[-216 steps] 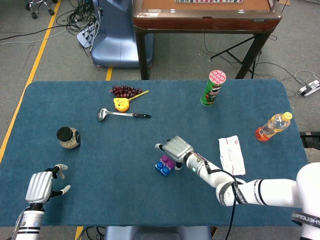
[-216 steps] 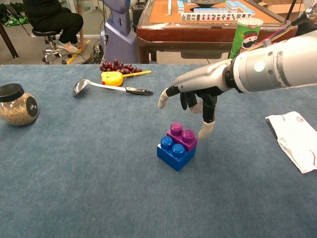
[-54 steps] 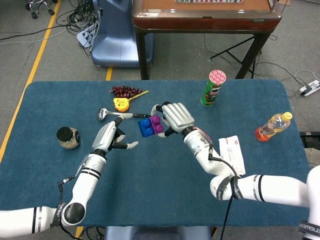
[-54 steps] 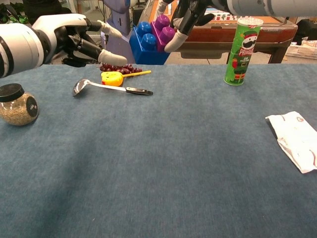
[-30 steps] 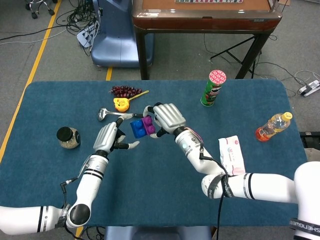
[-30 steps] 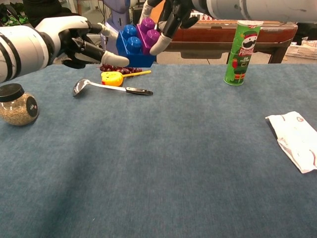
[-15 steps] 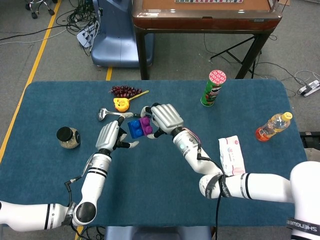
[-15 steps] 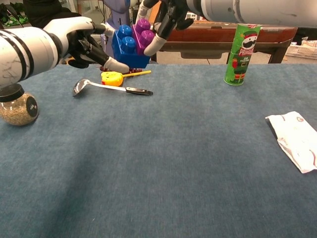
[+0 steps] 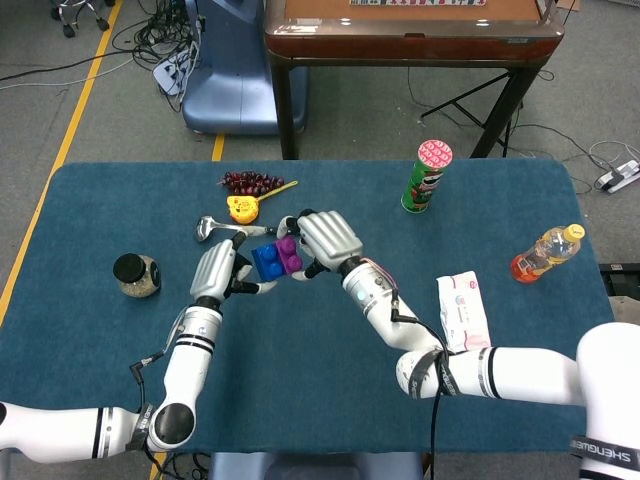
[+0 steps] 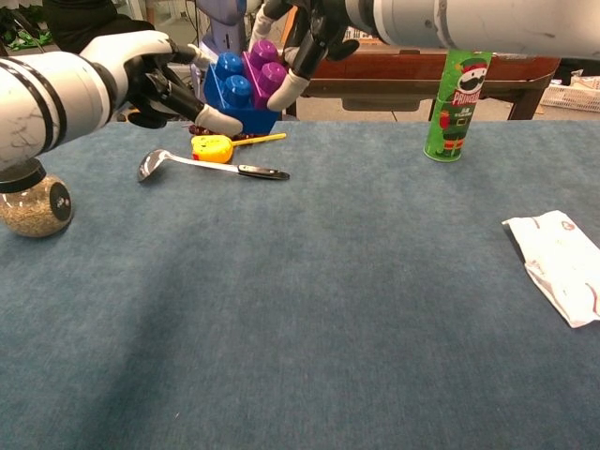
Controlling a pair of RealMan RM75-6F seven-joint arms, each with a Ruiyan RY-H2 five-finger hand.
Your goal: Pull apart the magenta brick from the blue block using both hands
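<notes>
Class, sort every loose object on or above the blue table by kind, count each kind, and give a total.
Toys: 3, the magenta brick, blue block and yellow stick-handled toy
Food and drink: 4, the grapes, chips can, drink bottle and jar
Tools: 1, the ladle
Packets: 1, the white packet
Total: 9
</notes>
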